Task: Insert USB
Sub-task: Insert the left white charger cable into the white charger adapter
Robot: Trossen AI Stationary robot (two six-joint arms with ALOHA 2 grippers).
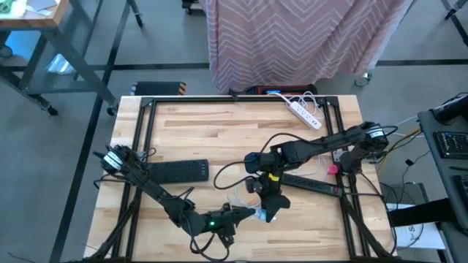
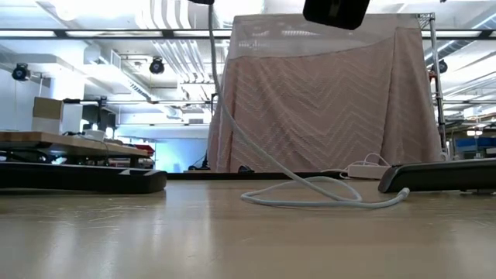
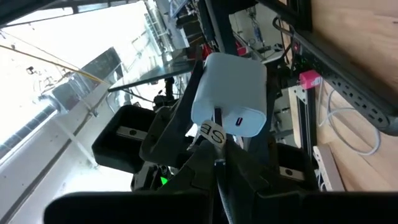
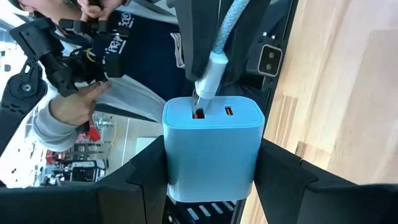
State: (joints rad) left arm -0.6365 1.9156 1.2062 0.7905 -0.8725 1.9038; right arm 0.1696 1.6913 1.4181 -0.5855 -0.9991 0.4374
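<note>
Gripping now: right gripper [image 4: 211,168] pinches the charger block [image 4: 212,146] between its two dark fingers [image 4: 140,180], above the near middle of the table [image 1: 219,124]
Left gripper: left gripper [image 1: 245,214] pressed together on the USB plug [image 4: 208,78], meeting the right one above the near middle of the table
Plug and port: the plug's tip sits at the left one of the block's two ports, partly in; how deep cannot be told
Cable: braided cable [image 4: 233,25] runs from the plug; a pale loop of it [image 2: 325,198] lies on the tabletop
Writing: a small tag under the block in the left wrist view reads "SE" [image 3: 213,132]; the rest is cut off
Black power strips: one [image 1: 178,172] lies left of centre, another [image 1: 311,183] right of the grippers
White power strip: white strip [image 1: 306,115] at the far right
Behind: pink zigzag cloth [image 1: 292,36] beyond the far edge; a person's hand [image 4: 78,106] holds a controller in the room
</note>
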